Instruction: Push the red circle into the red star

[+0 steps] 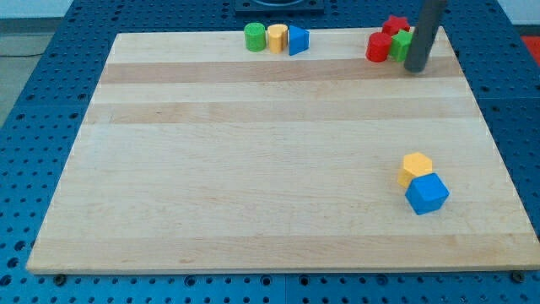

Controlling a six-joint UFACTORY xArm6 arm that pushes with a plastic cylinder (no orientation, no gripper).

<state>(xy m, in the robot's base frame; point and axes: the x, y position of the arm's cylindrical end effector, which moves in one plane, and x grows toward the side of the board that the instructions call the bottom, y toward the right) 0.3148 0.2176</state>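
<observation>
The red circle (379, 47) stands near the board's top right corner. The red star (395, 25) lies just above and to the right of it, close or touching. A green block (402, 44) sits right of the red circle, partly hidden by my rod. My tip (415, 69) rests on the board just right of and below the green block, about 40 px right of the red circle.
A green cylinder (255, 37), a yellow block (277, 38) and a blue triangle (298, 40) stand in a row at the top edge. A yellow hexagon (415, 168) and a blue cube (427, 194) touch at the lower right. The wooden board (253, 169) lies on a blue pegboard.
</observation>
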